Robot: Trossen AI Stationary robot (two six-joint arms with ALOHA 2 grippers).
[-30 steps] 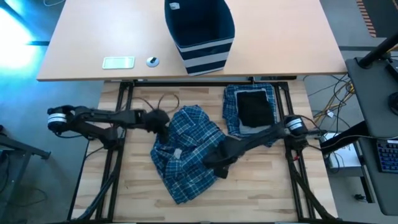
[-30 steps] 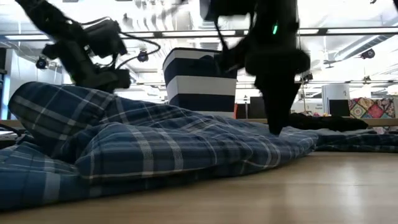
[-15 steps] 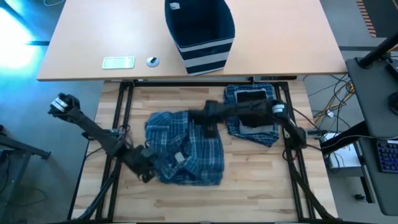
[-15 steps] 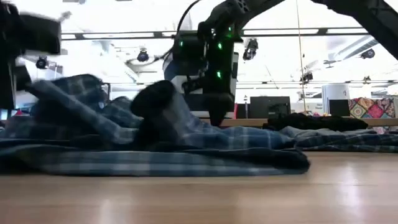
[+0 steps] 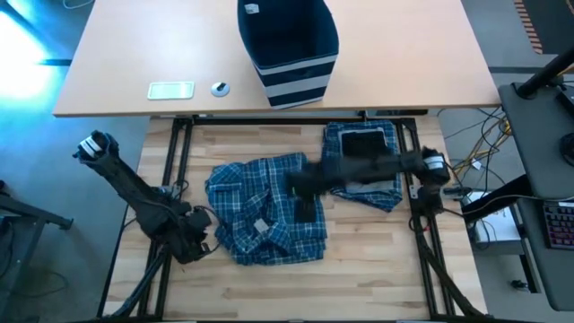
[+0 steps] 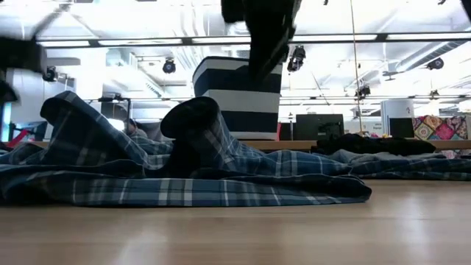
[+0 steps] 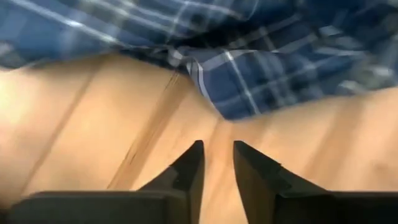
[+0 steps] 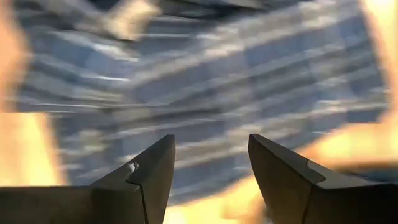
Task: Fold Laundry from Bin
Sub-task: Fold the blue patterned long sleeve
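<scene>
A blue-and-white plaid garment (image 5: 265, 211) lies spread in a rough rectangle mid-table, with rumpled folds standing up on it (image 6: 184, 125). My left gripper (image 5: 202, 240) hovers over bare wood just off the garment's near-left edge (image 7: 217, 106), its fingers (image 7: 217, 158) narrowly open with nothing between them. My right gripper (image 5: 305, 202) is raised above the garment's right part, partly open (image 8: 211, 162) and empty. A folded plaid stack (image 5: 390, 184) with a black piece (image 5: 366, 157) on top lies at the back right. The navy striped bin (image 5: 287, 45) stands on the far desk.
A flat white device (image 5: 170, 90) and a small round object (image 5: 220, 88) lie on the far desk, left of the bin. Bare wood shows along the table's near edge (image 5: 359, 278) and on its left side (image 5: 193, 161).
My left gripper swung from the garment's far-left part to the table's near left and now stands off the cloth. My right gripper went from the garment's near part toward the far edge, then rose. The garment went from a crumpled diagonal heap to a flatter rectangle.
</scene>
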